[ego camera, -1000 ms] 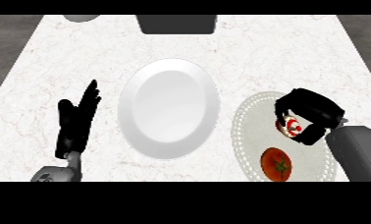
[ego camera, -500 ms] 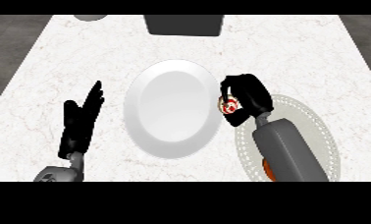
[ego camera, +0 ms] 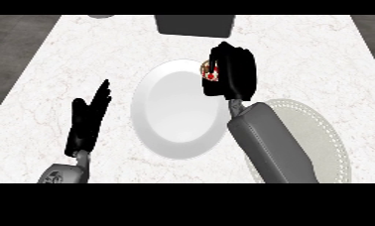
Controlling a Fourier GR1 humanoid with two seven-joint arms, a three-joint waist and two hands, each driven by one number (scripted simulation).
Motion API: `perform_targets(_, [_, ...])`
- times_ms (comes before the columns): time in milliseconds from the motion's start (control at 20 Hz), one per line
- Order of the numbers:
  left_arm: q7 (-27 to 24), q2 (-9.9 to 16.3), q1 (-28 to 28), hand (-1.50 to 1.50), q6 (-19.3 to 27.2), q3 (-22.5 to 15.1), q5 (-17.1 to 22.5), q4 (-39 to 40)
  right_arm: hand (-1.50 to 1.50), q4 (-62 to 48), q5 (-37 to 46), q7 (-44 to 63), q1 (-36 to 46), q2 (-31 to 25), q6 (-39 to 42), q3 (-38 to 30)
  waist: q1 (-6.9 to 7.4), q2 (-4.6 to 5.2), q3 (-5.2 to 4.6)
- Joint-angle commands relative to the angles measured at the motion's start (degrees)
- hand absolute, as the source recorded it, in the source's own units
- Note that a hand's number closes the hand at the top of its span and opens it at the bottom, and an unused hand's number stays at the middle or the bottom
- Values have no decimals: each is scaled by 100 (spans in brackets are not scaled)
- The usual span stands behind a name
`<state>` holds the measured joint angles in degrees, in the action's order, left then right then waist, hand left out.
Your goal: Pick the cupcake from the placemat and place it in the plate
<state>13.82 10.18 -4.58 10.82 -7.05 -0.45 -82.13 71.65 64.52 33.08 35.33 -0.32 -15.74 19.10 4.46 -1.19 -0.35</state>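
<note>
Task status: pick judged done, placing left. The cupcake (ego camera: pixel 210 71) is carried off the placemat (ego camera: pixel 311 131) and held over the upper right rim of the plate (ego camera: pixel 179 116), not yet set down.

Right hand (ego camera: pixel 233 74): fingers curled round the cupcake, largely hiding it.

Left hand (ego camera: pixel 88 118): left of the plate, fingers straight, resting, nothing held.

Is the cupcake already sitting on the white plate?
No, the cupcake is held in the right hand's curled fingers, at the plate's upper right rim.
</note>
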Motion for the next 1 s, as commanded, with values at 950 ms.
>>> perform_targets(950, [103, -156, -399, 0, 114, 48, -83, 93, 150, -1277, -494, 4735, 1313, 28, -652, 1951, -57, 181, 35])
